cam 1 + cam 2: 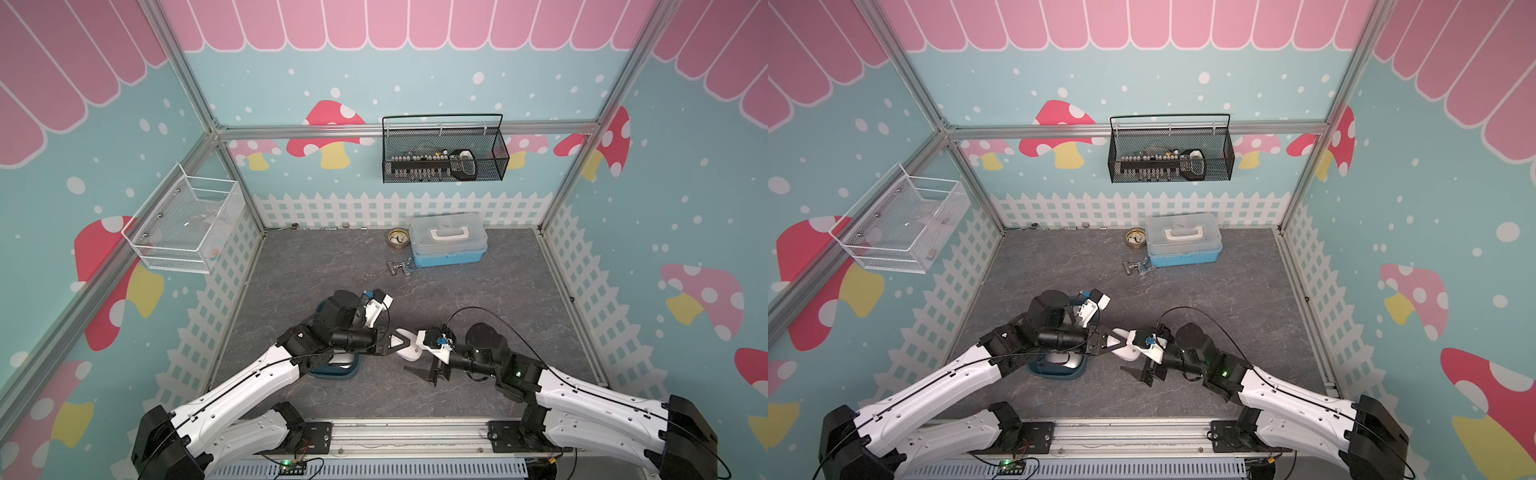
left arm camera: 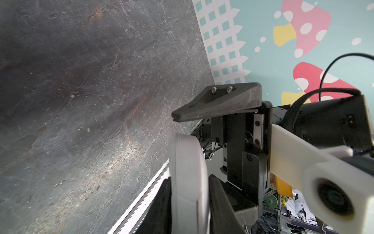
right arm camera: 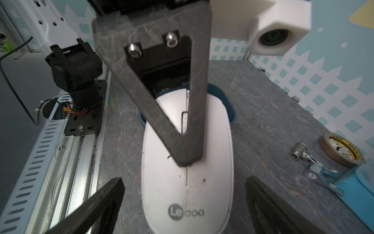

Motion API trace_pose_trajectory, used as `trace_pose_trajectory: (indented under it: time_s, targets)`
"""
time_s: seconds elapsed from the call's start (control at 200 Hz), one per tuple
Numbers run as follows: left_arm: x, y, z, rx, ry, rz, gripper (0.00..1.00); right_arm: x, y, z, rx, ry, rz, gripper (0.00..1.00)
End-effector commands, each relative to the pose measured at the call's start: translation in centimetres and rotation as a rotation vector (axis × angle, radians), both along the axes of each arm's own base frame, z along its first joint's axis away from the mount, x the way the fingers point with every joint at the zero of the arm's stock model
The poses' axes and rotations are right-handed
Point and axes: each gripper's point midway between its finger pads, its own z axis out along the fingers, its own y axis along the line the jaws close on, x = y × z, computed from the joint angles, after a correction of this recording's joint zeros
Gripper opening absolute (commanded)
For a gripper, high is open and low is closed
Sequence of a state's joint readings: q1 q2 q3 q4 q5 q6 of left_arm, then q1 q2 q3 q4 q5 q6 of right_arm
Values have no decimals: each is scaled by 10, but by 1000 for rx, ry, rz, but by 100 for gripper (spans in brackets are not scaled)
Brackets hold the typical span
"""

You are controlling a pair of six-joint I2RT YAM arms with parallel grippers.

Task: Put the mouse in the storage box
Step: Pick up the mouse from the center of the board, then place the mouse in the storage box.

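Top views high overhead, looking down on whole table (image 1: 332, 266), wrist cams close-up, both sharing mouse (image 3: 212, 162).

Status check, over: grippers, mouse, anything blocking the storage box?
Left gripper shut on the mouse, right gripper open astride it. Mouse between the arms, not yet in the storage box. Left arm covers most of the box; grey item inside.

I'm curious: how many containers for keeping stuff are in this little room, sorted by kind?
Wire baskets on the walls: 2, the black wire basket and the white wire basket
Lidded cases: 1, the light blue case
Open trays: 1, the dark teal storage box
Total: 4
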State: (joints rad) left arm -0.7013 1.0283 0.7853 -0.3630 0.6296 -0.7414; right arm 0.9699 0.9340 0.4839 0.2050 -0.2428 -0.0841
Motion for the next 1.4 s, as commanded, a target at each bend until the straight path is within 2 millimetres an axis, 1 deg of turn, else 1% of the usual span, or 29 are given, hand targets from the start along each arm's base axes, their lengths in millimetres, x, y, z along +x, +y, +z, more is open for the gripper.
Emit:
trace_pose_trajectory:
  time_s: [0.0,0.065,0.125,0.185,0.205,0.24,0.37,0.47,0.696,1.091,1.396]
  targets:
    - [9,12,2,-8,-38,24,20,0,1,-4,0,31,-13,99]
    - [17,26,2,-4,-38,58,21,0,2,-6,-3,44,-12,99]
    - [27,43,1,10,-42,108,21,0,2,-7,-6,51,-17,99]
    - [38,64,-4,39,-34,177,22,1,1,-7,-4,52,-25,99]
    - [45,76,-7,47,-27,219,22,2,1,-8,-6,52,-27,99]
    - [50,89,-10,53,-14,259,22,3,1,-8,-7,52,-34,99]
    - [61,131,-27,103,33,389,21,5,0,-11,-18,56,-47,99]
    - [65,149,-40,151,61,464,21,5,1,-12,-23,61,-44,99]
    - [70,161,-59,219,113,533,21,6,2,-17,-31,72,-43,99]
    - [76,171,-89,284,239,566,23,7,3,-17,-34,70,-48,99]
    - [77,169,-106,289,317,538,23,7,2,-14,-26,66,-49,99]
